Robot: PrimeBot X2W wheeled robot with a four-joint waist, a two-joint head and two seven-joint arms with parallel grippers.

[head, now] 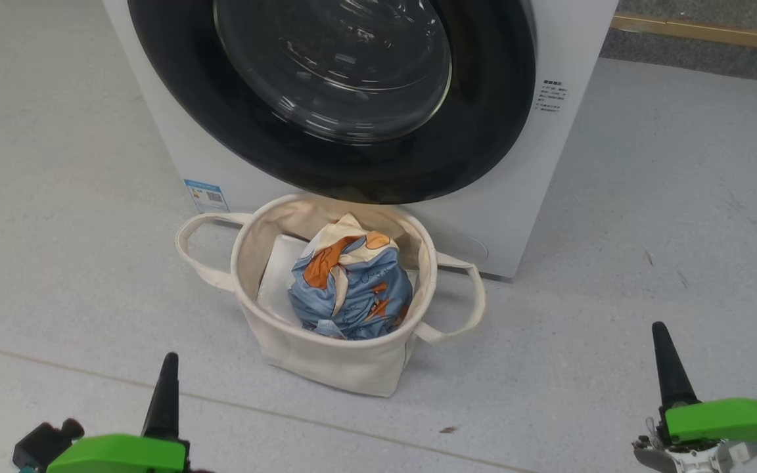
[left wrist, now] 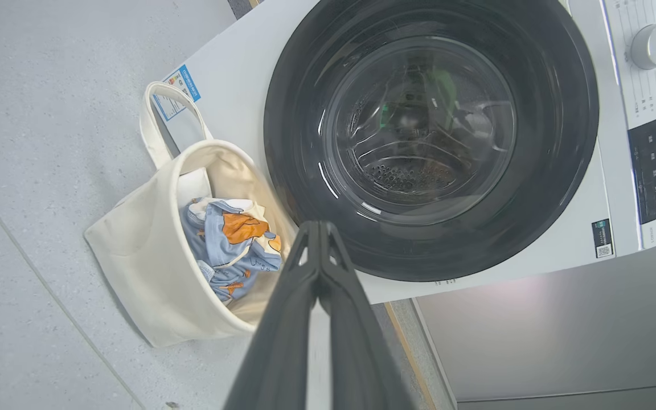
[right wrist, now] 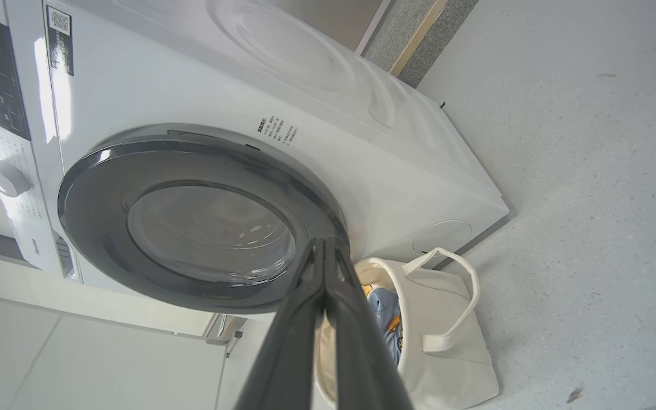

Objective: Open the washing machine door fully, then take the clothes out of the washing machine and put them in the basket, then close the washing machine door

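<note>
Resting in the basket [head: 326,364] at the foot of the washing machine [head: 569,164], the clothes [head: 350,286] lie beside a white folded sheet [head: 278,270], and the washing machine door [head: 332,85] looks pressed flat to the front. I hold the left claw [head: 169,368] and right claw [head: 662,341] pinched together and empty, well above the floor [head: 648,276]. To finish well, I'd press the black rim squarely and confirm the latch has caught.
</note>
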